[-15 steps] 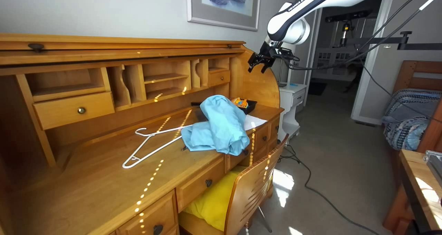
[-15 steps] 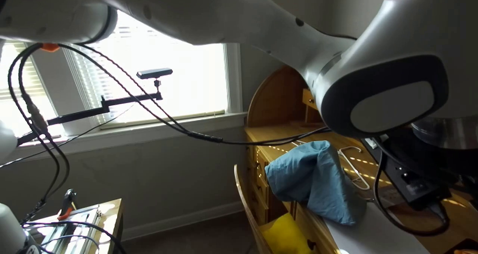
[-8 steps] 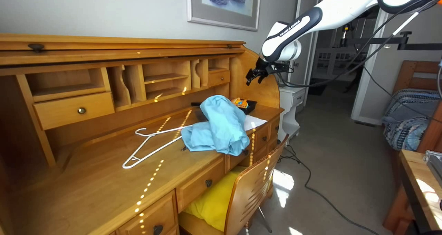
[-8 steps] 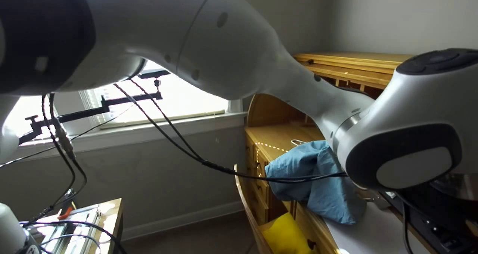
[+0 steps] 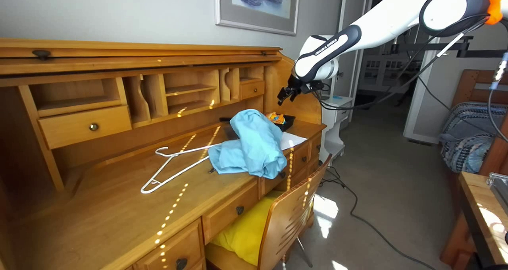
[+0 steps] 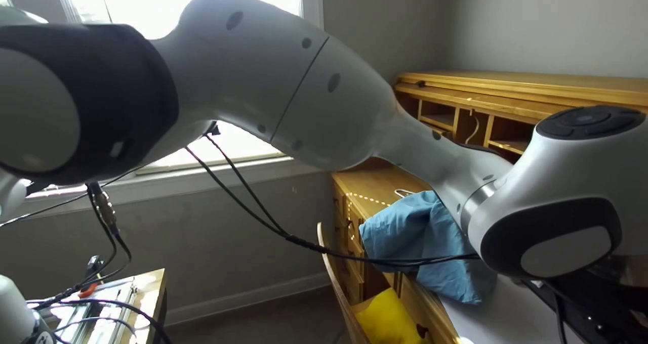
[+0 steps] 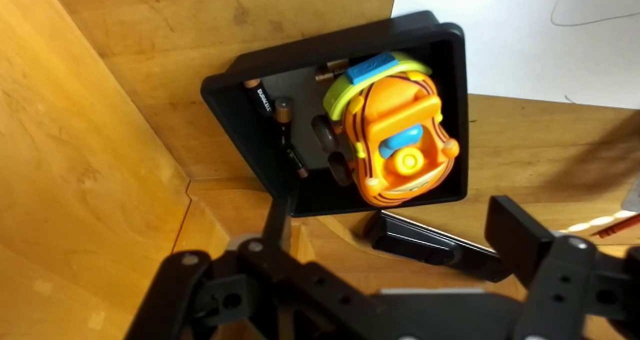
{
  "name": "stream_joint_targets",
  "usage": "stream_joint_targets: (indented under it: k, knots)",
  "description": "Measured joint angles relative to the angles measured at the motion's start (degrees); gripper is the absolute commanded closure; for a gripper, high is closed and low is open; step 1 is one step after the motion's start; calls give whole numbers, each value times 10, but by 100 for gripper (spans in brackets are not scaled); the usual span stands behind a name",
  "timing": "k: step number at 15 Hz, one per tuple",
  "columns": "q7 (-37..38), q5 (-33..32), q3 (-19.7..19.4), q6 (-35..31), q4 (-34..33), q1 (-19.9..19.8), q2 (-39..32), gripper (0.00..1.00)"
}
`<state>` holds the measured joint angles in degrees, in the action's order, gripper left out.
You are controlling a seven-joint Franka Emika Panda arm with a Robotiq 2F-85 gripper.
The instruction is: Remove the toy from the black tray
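Observation:
An orange toy car [image 7: 400, 130] with a green and blue bumper and dark wheels lies in the black tray [image 7: 235, 125] in the wrist view. Several batteries [image 7: 283, 112] lie beside it in the tray. In an exterior view the toy [image 5: 276, 118] and the tray [image 5: 289, 123] show at the desk's far end, partly behind the blue cloth. My gripper [image 7: 392, 222] is open and empty, its fingers wide apart. In an exterior view the gripper [image 5: 286, 97] hangs in the air above the tray. In an exterior view the arm's wrist [image 6: 562, 207] blocks sight of the fingers and tray.
A crumpled blue cloth [image 5: 258, 143] and a white hanger [image 5: 174, 162] lie on the desk near the tray. White paper [image 7: 520, 40] and a black object [image 7: 430, 245] lie beside the tray. The desk's wooden side panel [image 5: 307, 103] rises close by. A chair [image 5: 293, 214] stands in front.
The arm and gripper have come down and slightly left in an exterior view, closer to the tray. The toy, tray and cloth have not moved.

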<state>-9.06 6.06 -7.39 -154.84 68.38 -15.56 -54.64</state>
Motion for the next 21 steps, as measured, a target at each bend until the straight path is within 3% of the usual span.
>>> stream_joint_targets:
  k: [5, 12, 18, 19, 20, 21]
  knots:
    - [1, -6, -5, 1, -3, 0, -8, 0]
    - [6, -16, -5, -1, -52, 1, -72, 0]
    - [116, -16, -21, -11, -106, 10, -116, 0]
    - [130, -16, -27, -11, -113, 13, -121, 4]
    - [142, -16, -32, -11, -119, 16, -126, 26]
    - [151, -16, -35, -11, -124, 19, -130, 29]
